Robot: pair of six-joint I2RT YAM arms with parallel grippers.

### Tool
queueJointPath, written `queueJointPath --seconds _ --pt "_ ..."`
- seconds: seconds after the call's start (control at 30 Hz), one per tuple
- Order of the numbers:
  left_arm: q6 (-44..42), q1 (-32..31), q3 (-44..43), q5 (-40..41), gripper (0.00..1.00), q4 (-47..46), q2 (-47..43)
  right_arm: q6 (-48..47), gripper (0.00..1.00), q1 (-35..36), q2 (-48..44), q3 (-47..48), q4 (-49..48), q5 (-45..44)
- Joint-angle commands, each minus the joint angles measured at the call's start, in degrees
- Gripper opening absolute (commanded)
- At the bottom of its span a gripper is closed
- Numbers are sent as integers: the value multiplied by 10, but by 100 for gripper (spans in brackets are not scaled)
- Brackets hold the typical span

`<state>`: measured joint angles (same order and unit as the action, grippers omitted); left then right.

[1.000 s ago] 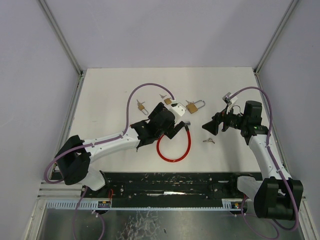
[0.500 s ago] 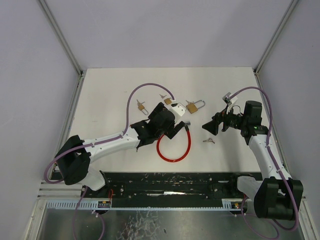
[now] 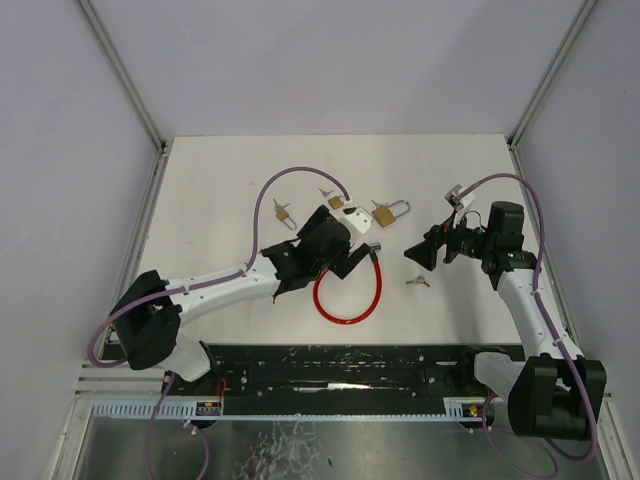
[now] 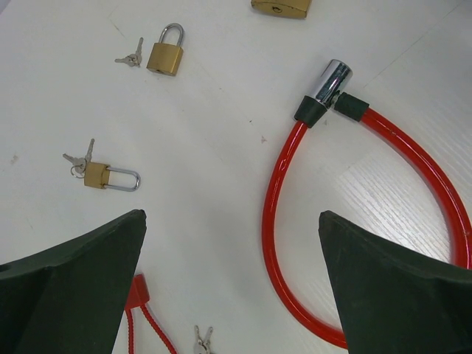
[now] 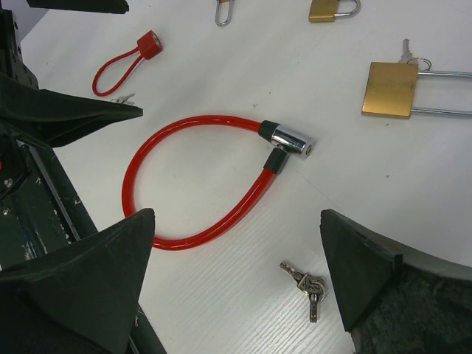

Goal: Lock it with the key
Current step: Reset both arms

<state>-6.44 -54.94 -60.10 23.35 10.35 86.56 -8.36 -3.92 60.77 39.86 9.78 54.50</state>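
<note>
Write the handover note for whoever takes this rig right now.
Left gripper: open, empty, above the red cable lock.
Right gripper: open, empty, hovering near the loose keys.
The cable lock lies looped on the table, both ends at its chrome cylinder, with no key in the keyhole. Whether it is latched cannot be told.
Done: nothing gripped yet.
Left: pick up the keys, seat one in the cylinder, turn it.
</note>
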Motion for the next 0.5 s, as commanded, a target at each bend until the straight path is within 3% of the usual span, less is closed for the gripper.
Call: queueJointPath --seconds 0.0,0.27,0.47 --pt "5 -3 -22 -3 100 -3 3 -4 99 -2 -10 1 -14 7" --pt "26 20 -18 -41 100 -16 -48 -31 99 -2 -18 16 8 -14" --pt "134 153 -7 -194 100 -53 -164 -2 99 -10 -82 43 -11 -220"
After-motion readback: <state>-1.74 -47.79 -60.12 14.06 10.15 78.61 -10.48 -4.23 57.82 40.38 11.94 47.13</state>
